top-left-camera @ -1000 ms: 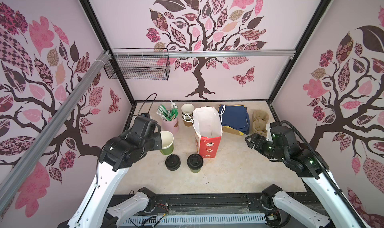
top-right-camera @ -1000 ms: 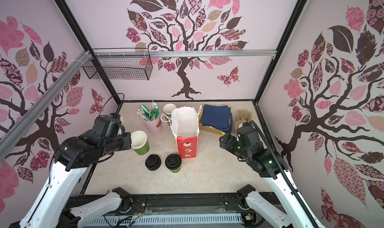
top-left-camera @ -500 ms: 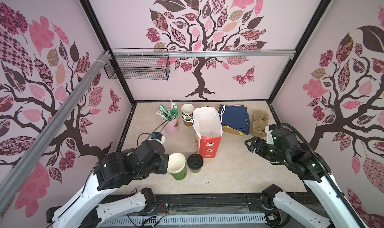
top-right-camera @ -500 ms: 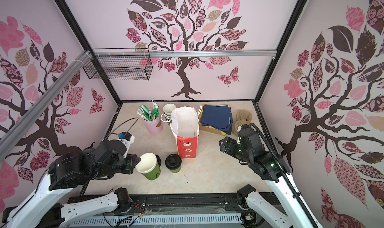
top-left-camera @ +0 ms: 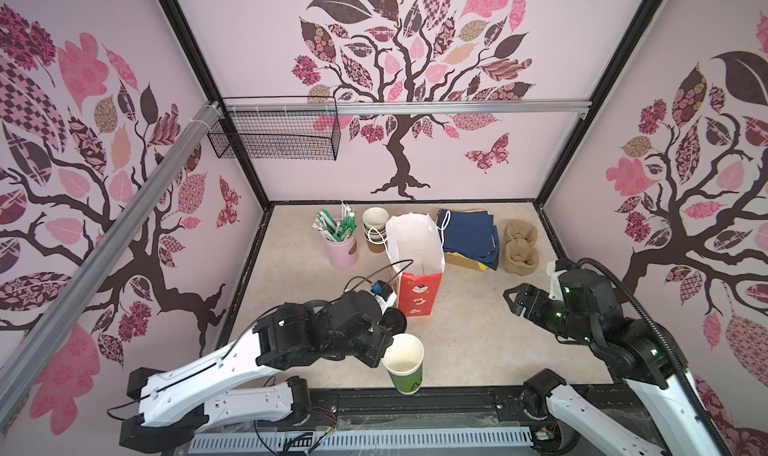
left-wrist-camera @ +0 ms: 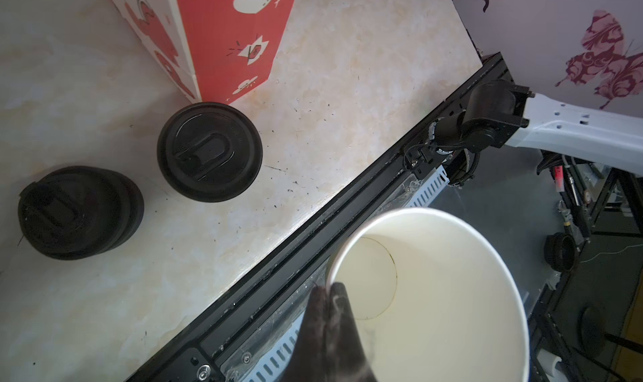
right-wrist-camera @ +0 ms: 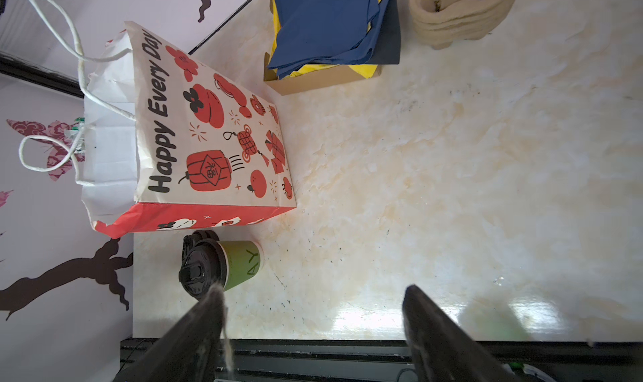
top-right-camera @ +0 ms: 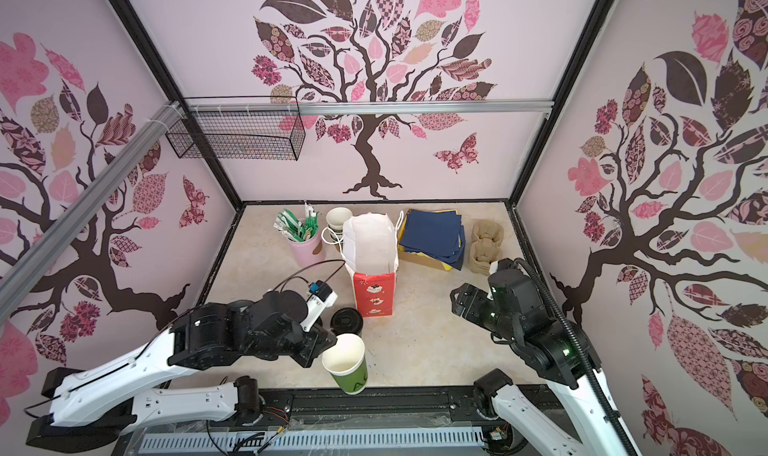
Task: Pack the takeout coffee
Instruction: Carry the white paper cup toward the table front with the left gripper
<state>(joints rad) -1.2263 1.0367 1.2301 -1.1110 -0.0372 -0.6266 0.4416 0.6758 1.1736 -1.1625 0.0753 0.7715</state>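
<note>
I hold the lidless green cup (top-left-camera: 403, 364) by its rim in the left jaws over the tabletop (top-left-camera: 478, 341) edge, right jaws wide, empty: a slip could drop it.

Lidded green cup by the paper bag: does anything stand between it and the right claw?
Nothing visible does. In the right wrist view only bare tabletop lies between the open right claw and the lidded green cup; the paper bag stands to one side.
</note>
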